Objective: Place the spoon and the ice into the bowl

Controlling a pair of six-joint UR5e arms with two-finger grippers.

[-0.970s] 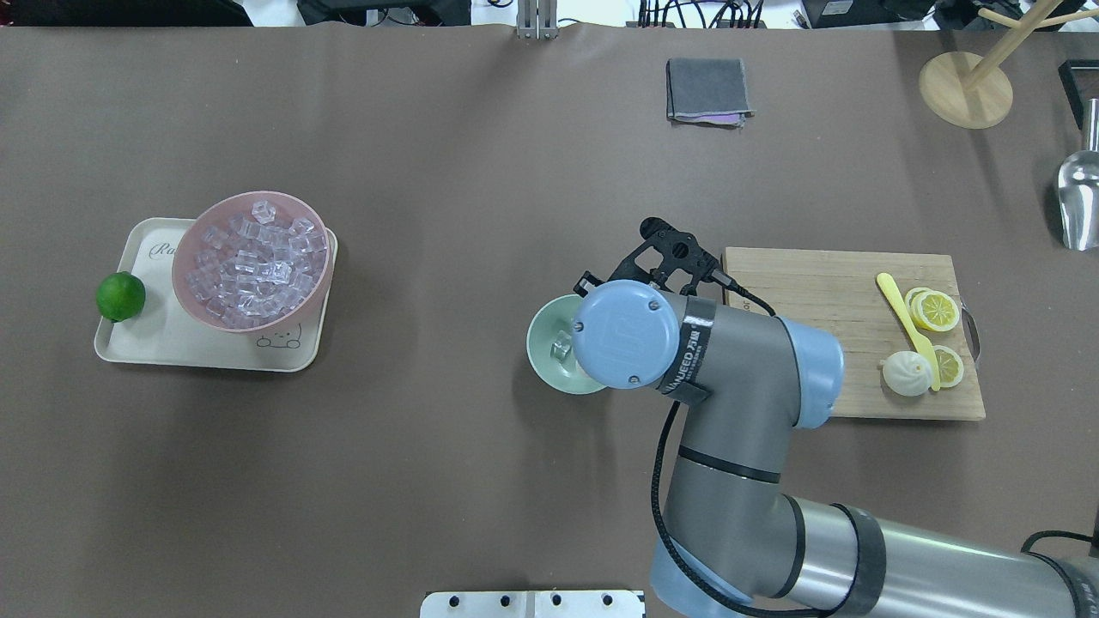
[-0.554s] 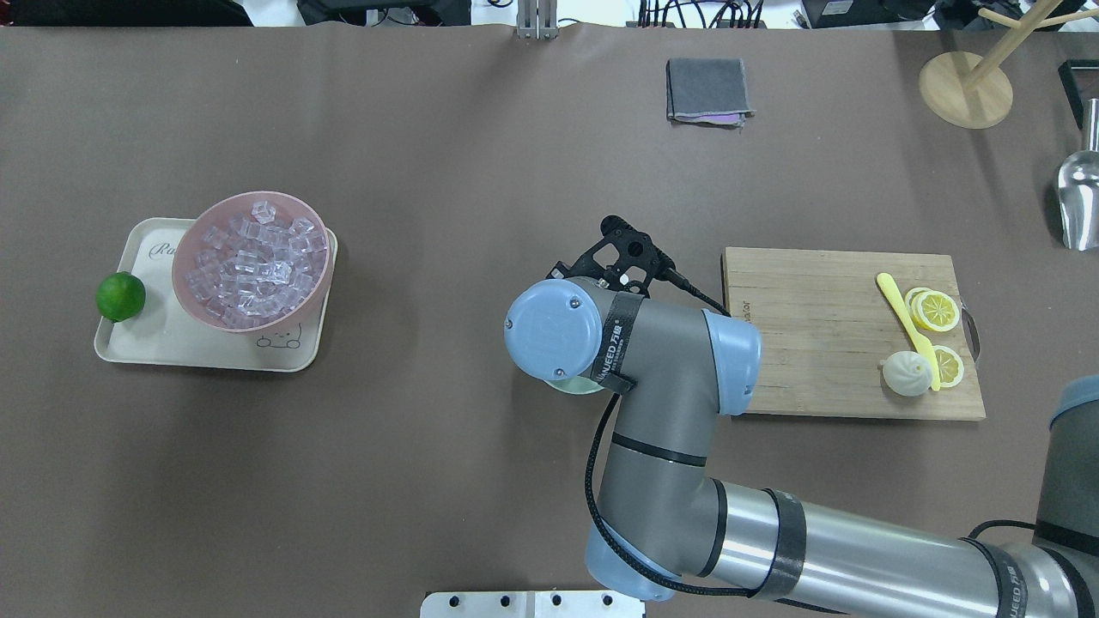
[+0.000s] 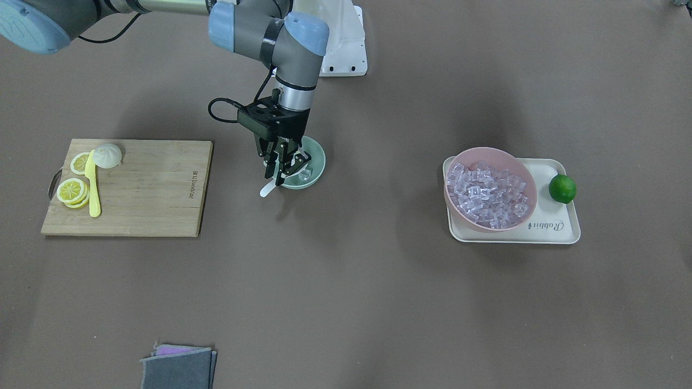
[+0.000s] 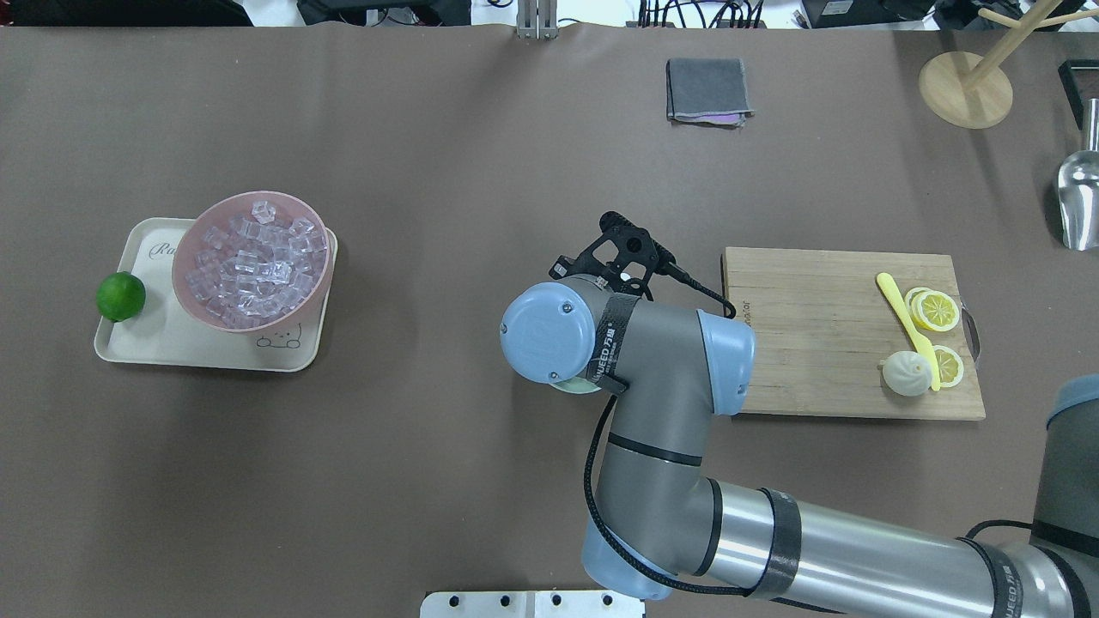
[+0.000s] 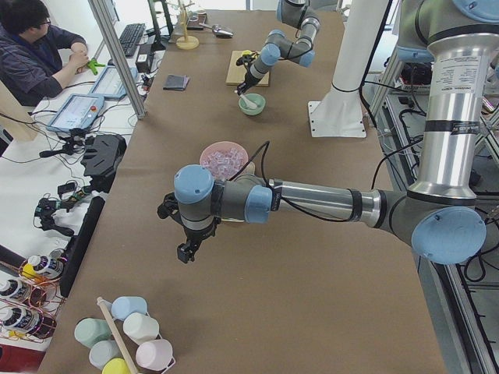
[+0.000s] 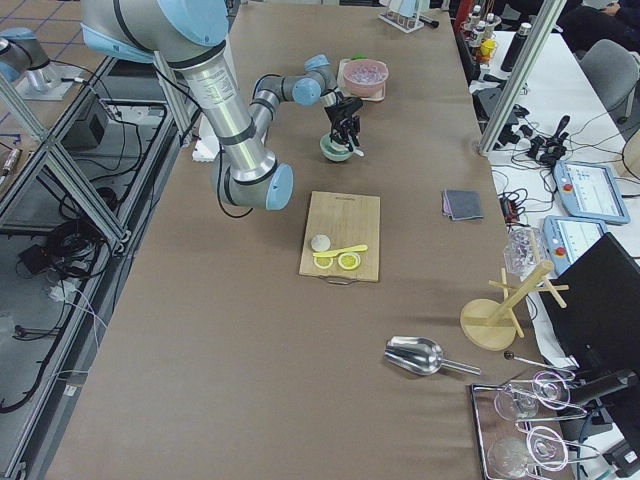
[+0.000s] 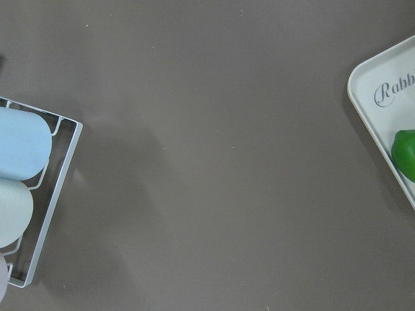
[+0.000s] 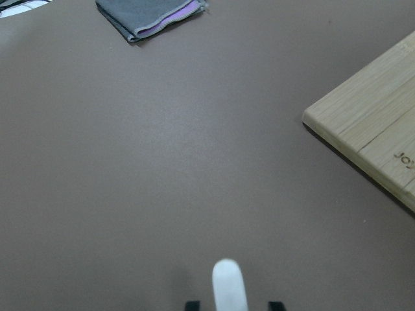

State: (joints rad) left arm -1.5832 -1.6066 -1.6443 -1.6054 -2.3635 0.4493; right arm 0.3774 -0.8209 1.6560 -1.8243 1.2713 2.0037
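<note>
The pale mint-green bowl (image 3: 315, 156) stands at mid-table with one clear ice cube (image 3: 305, 174) inside. My right gripper (image 3: 277, 175) hangs over the bowl's rim on the cutting-board side, opening around the white spoon (image 3: 266, 189). The spoon's scoop reaches into the bowl and its handle tip sticks out past the rim. In the right wrist view the handle (image 8: 228, 285) shows between the two fingertips. In the overhead view my right arm hides the bowl except for a sliver (image 4: 571, 386). My left gripper (image 5: 185, 251) shows only in the exterior left view; I cannot tell how far open it is.
A pink bowl of ice cubes (image 3: 489, 189) and a lime (image 3: 562, 188) sit on a cream tray (image 3: 562, 229). A wooden cutting board (image 3: 146, 189) holds a yellow knife (image 3: 93, 186), lemon slices and a bun. A grey cloth (image 3: 178, 367) lies farther off.
My right arm has swung left from beside the cutting board to over the mint bowl and now covers it in the overhead view. It has barely moved in the last half second.
</note>
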